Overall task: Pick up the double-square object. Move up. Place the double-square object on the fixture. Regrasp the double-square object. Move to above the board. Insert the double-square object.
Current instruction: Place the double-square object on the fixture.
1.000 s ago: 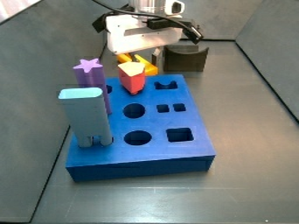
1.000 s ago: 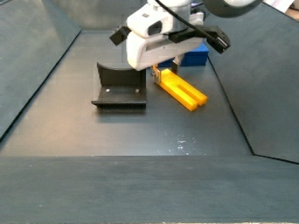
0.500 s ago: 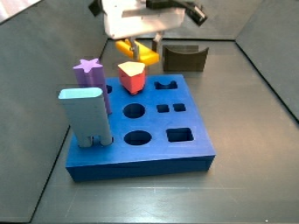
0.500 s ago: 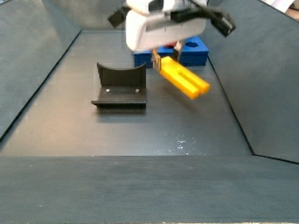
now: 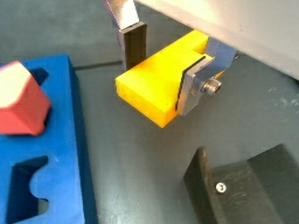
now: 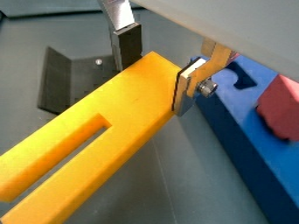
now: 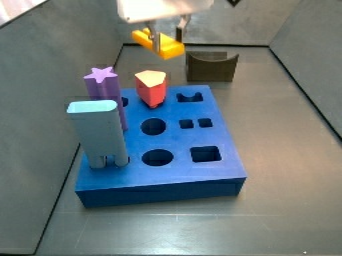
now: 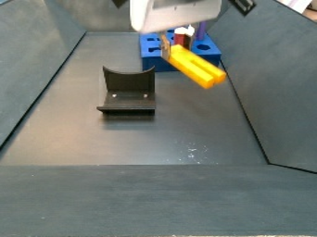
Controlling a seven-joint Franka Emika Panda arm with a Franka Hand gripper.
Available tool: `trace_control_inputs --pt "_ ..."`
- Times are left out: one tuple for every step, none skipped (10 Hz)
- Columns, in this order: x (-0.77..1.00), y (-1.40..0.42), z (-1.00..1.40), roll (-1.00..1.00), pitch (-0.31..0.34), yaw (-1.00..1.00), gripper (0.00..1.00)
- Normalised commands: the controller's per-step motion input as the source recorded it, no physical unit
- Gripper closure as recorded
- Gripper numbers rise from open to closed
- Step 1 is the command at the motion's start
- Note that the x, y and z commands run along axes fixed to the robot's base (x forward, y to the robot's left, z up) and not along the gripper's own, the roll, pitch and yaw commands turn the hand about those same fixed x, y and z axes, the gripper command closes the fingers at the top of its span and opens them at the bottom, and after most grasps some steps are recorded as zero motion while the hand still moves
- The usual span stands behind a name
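Double-square object (image 8: pixel 197 68): yellow-orange block, held clear above the floor between fixture (image 8: pixel 126 92) and board (image 7: pixel 167 140). Long axis tilted, near horizontal; slotted end pointing away from hand (image 6: pixel 159 61). Hand clamped on its solid end.

The tool (image 5: pixel 163 66) hangs high above the floor, its fingers (image 6: pixel 126 42) clamped on the double-square object (image 6: pixel 87 149).

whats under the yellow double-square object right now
Bare dark floor: the gripper holds the double-square object in the air, clear of the fixture and the board. The floor directly beneath it is partly hidden by the block itself.
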Motion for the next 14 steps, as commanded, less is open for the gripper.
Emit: trace_control_inputs --pt "-0.03 0.00 1.00 -0.09 0.025 0.02 1.00" --pt "-0.03 0.00 1.00 -0.10 0.029 0.02 1.00" --pt "-0.03 0.00 0.89 -0.11 0.032 0.00 1.00" --pt "-0.03 0.00 0.75 -0.12 0.038 -0.01 1.00" --pt "-0.02 0.01 0.56 -0.12 0.048 -0.02 1.00" --pt "-0.01 0.00 0.42 -0.13 0.055 -0.02 1.00" --pt "0.00 0.00 0.28 -0.14 0.063 -0.03 1.00" --pt "1.00 0.19 -0.16 0.16 0.063 -1.00 1.00" --pt "1.00 0.19 -0.22 0.17 0.070 -1.00 1.00" --pt "1.00 0.16 -0.20 0.19 0.076 -1.00 1.00" --pt "1.00 0.12 -0.14 0.21 0.091 -1.00 1.00" --pt "1.00 0.11 -0.13 0.22 0.111 -1.00 1.00" --pt "1.00 0.09 -0.11 0.22 0.142 -1.00 1.00" --pt "1.00 0.07 -0.08 0.20 0.180 -0.86 1.00"
